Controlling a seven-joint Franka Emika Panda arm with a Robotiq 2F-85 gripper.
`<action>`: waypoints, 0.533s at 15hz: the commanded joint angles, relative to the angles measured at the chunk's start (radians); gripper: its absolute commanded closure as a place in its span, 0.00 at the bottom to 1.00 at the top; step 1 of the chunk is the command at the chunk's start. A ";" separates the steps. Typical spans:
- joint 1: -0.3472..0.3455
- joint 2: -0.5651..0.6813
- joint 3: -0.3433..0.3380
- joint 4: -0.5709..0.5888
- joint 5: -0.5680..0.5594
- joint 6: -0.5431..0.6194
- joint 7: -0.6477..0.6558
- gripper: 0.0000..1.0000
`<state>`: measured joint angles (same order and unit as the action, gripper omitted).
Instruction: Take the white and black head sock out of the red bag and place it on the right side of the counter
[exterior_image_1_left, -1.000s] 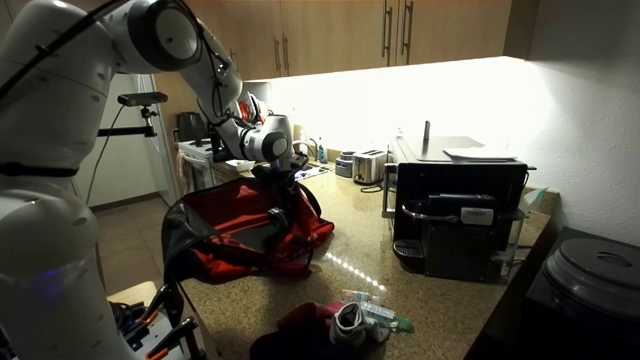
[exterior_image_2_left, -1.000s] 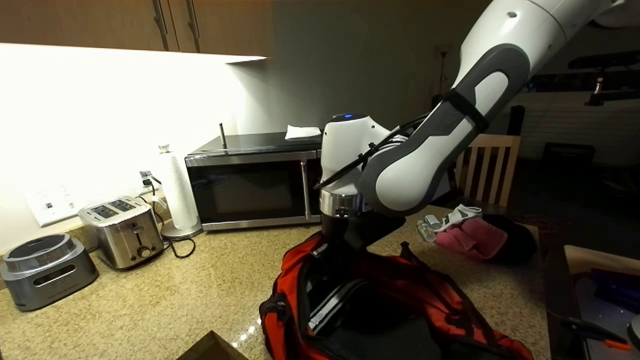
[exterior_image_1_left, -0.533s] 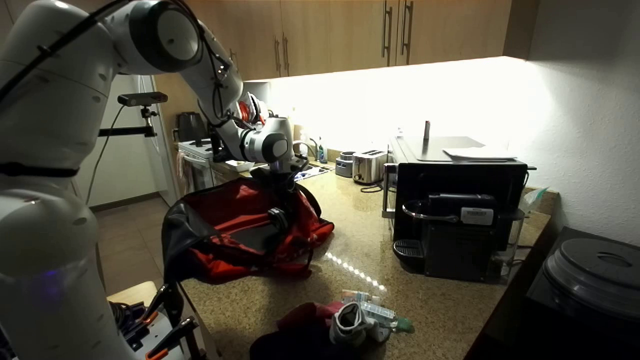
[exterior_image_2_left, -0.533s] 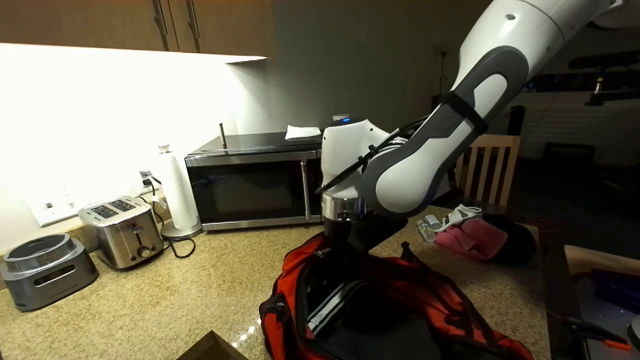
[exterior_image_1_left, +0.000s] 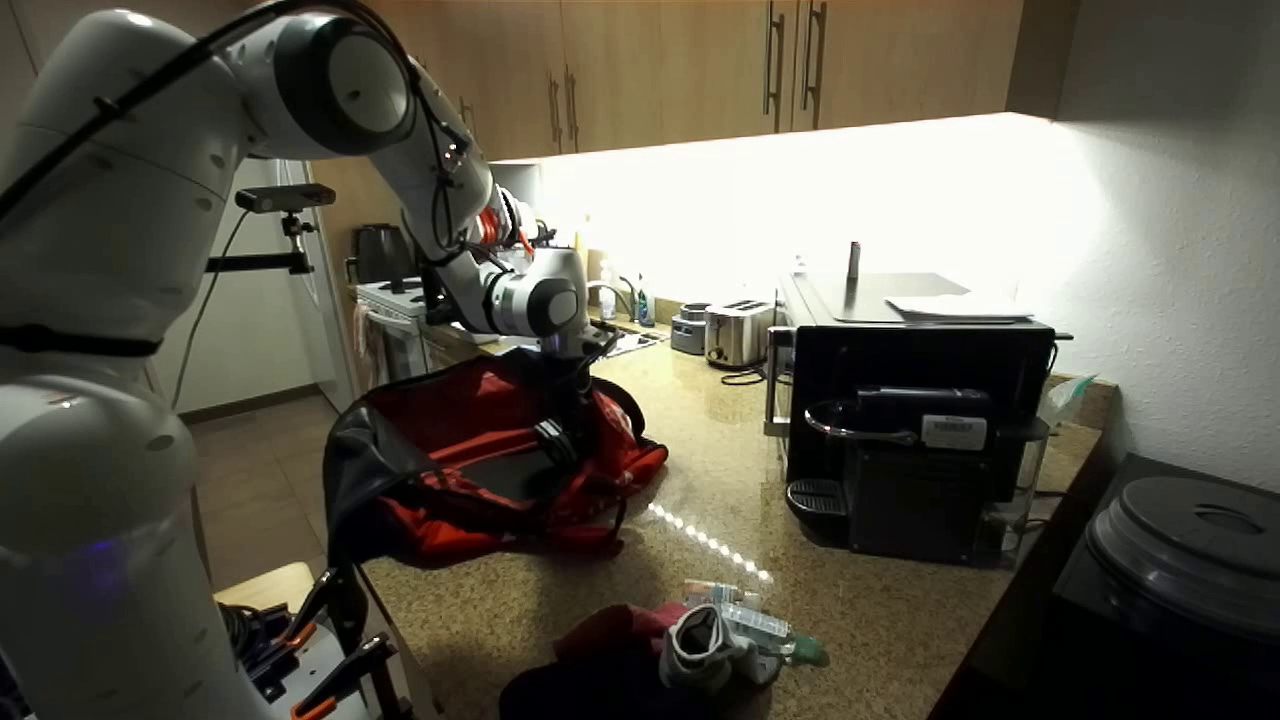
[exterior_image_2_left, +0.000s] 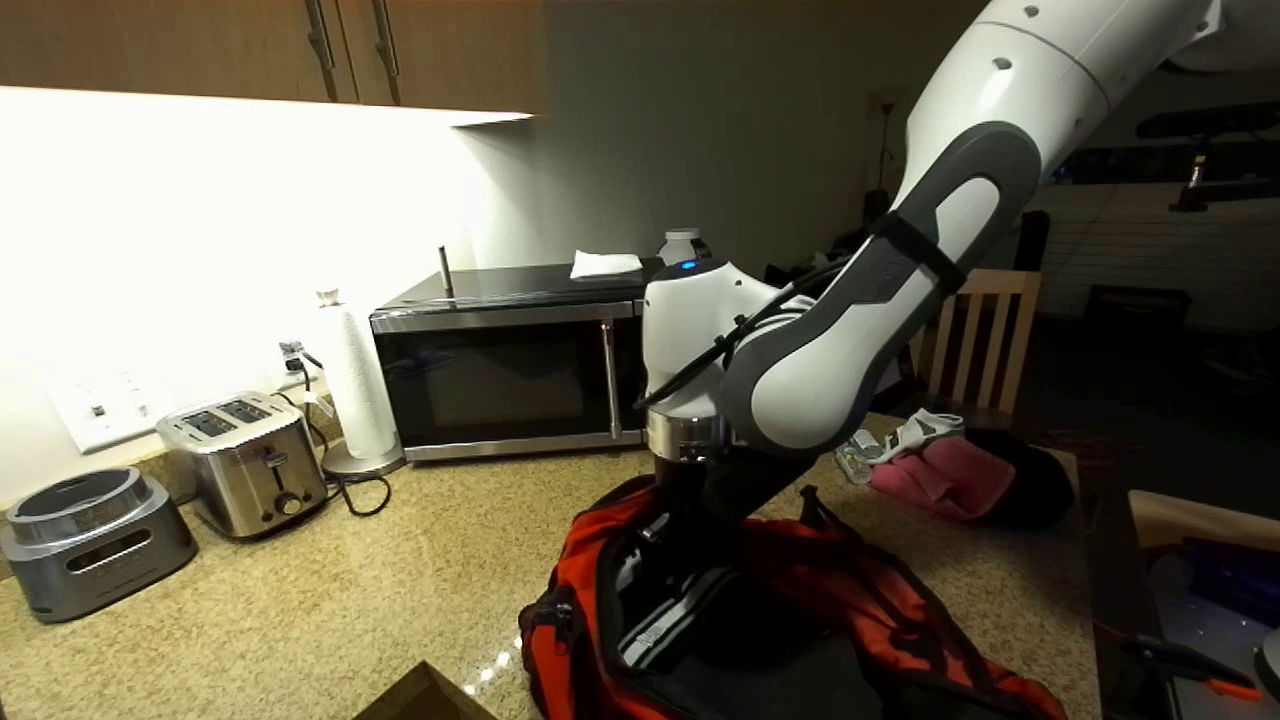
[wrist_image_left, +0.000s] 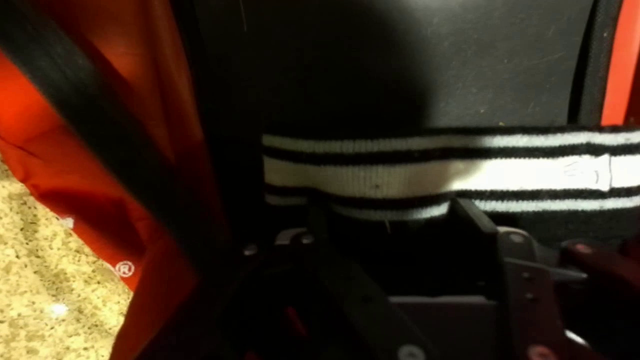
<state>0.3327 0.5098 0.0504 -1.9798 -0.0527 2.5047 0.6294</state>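
Observation:
The red bag (exterior_image_1_left: 470, 400) lies open on the counter (exterior_image_1_left: 700, 400); it also shows in an exterior view (exterior_image_2_left: 575, 575) and the wrist view (wrist_image_left: 100, 220). The black head sock with white stripes lies inside, seen in both exterior views (exterior_image_1_left: 553, 440) (exterior_image_2_left: 660, 630) and large in the wrist view (wrist_image_left: 530, 175). My gripper (wrist_image_left: 390, 210) is open, pointing down into the bag, with its fingertips apart at the sock's lower stripe. The striped cloth sags between the fingers. The fingers are dark and mostly hidden in the exterior views (exterior_image_1_left: 575, 400) (exterior_image_2_left: 685, 535).
A coffee machine (exterior_image_1_left: 910, 480) and an oven (exterior_image_2_left: 510, 380) stand along the wall, with a toaster (exterior_image_2_left: 245, 465) and a paper towel roll (exterior_image_2_left: 358, 385). Pink cloth (exterior_image_2_left: 945, 475), a grey-white item (exterior_image_1_left: 695, 645) and a bottle (exterior_image_1_left: 765, 630) lie beyond the bag.
The arm has moved down, bringing the gripper deeper into the bag and close onto the sock. The sock has shifted very slightly; the bag has hardly moved.

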 joint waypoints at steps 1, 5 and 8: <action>0.010 0.015 -0.013 0.016 -0.012 -0.010 -0.014 0.66; 0.010 0.012 -0.012 0.018 -0.009 -0.016 -0.011 0.92; 0.014 -0.008 -0.013 0.005 -0.006 -0.039 0.002 0.95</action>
<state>0.3329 0.5104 0.0503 -1.9720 -0.0527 2.5015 0.6294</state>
